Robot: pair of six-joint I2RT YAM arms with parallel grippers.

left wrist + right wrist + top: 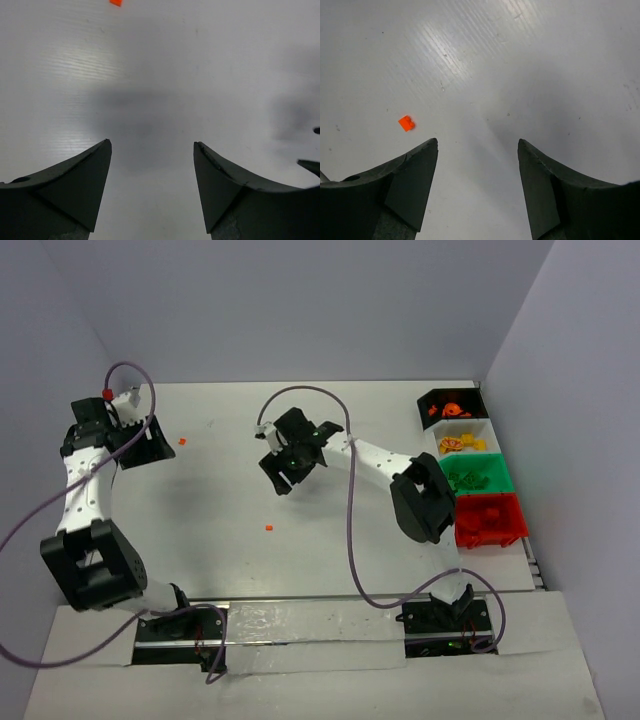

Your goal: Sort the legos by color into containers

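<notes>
Two tiny orange legos lie loose on the white table: one at the left [183, 441], one nearer the front [269, 528]. My left gripper [140, 445] is open and empty, just left of the first lego, which shows at the top edge of the left wrist view [115, 2], far ahead of the gripper [151, 143]. My right gripper [278, 478] is open and empty above the table. The second lego lies just left of the gripper's left fingertip [406, 123], outside the open gap [477, 141]. The containers stand at the right edge.
Four joined bins form a row: black [428, 400] with orange bits, white [480, 426] with yellow bits, green [505, 480] with green bits, red [515, 525] with red bits. Walls close the back and both sides. Purple cables loop over both arms.
</notes>
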